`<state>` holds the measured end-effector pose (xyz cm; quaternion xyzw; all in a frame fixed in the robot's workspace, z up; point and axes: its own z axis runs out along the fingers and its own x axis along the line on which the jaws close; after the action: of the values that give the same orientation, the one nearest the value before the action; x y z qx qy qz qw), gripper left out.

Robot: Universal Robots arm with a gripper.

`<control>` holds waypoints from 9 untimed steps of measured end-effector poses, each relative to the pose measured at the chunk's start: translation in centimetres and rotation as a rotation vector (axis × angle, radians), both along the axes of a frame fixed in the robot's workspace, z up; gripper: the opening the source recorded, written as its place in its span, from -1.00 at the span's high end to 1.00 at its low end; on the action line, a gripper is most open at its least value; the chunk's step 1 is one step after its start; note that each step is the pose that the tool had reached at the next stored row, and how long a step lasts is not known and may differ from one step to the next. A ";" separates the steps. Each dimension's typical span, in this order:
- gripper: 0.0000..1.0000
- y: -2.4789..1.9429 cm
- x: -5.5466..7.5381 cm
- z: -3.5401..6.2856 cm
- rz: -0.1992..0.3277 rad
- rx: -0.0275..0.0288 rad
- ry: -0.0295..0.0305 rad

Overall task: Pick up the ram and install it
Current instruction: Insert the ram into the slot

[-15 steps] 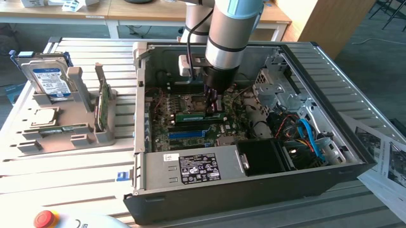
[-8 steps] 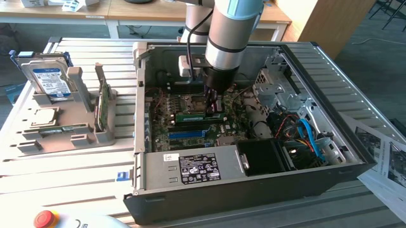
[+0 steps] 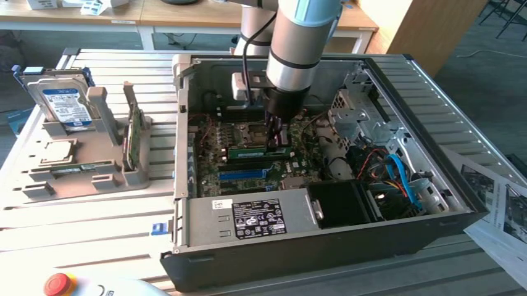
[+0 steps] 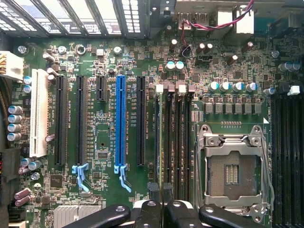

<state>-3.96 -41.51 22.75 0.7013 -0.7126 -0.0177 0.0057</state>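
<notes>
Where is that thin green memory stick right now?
In the exterior view the ram stands inside the open computer case, over the motherboard beside the processor socket, gripped by the fingers.

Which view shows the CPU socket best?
The wrist view: it looks straight down on the socket, so nearly all of it shows. The exterior view shows the socket at a slant, deep in the case, close beside the arm.

You see: green ram point(image 3: 259, 150), pale label strip; green motherboard point(image 4: 102, 137); blue slot point(image 4: 120, 121); white slot point(image 4: 39, 114); black gripper point(image 3: 276, 134); red button point(image 3: 59, 283), exterior view's lower left.
</notes>
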 end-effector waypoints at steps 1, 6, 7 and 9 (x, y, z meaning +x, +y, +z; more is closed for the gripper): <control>0.76 0.00 0.0 -0.02 0.000 0.0000 -0.0002; 0.76 0.00 0.0 -0.11 0.000 -0.0002 -0.0010; 0.76 0.00 0.0 -0.12 0.000 -0.0001 -0.0011; 0.76 0.00 0.0 -0.12 0.000 0.0000 -0.0012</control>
<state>-3.96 -41.51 22.63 0.7013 -0.7126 -0.0172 0.0053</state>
